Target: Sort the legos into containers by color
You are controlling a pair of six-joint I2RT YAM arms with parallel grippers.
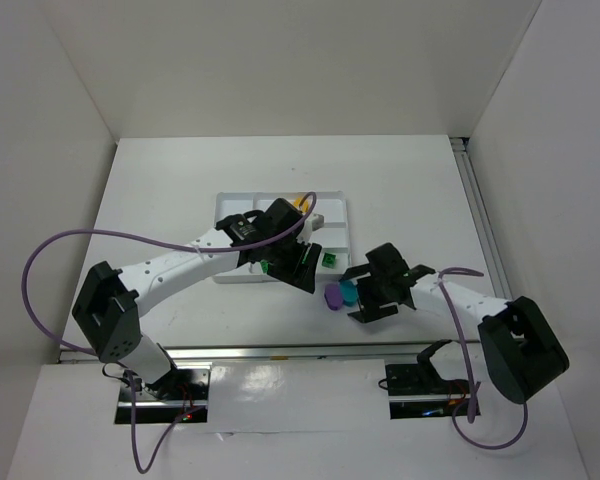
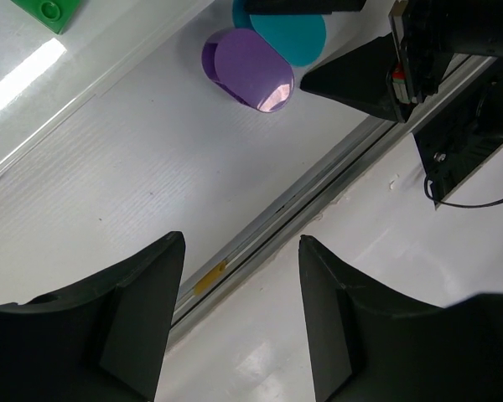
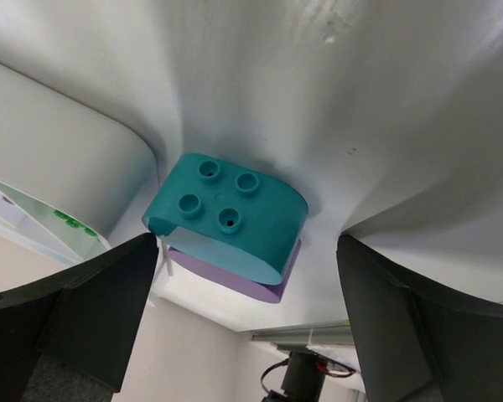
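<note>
A teal oval brick and a purple oval brick lie touching on the table just off the white tray's near right corner. In the right wrist view the teal brick, studs showing, sits between my open right fingers, with the purple brick behind it. My right gripper is open around the teal brick. My left gripper is open and empty above the tray's near edge; its view shows the purple brick and the teal one.
A green brick lies in the tray's right section, and a yellow piece shows at the tray's far side. A metal rail runs along the table's near edge. The tray wall is left of my right gripper.
</note>
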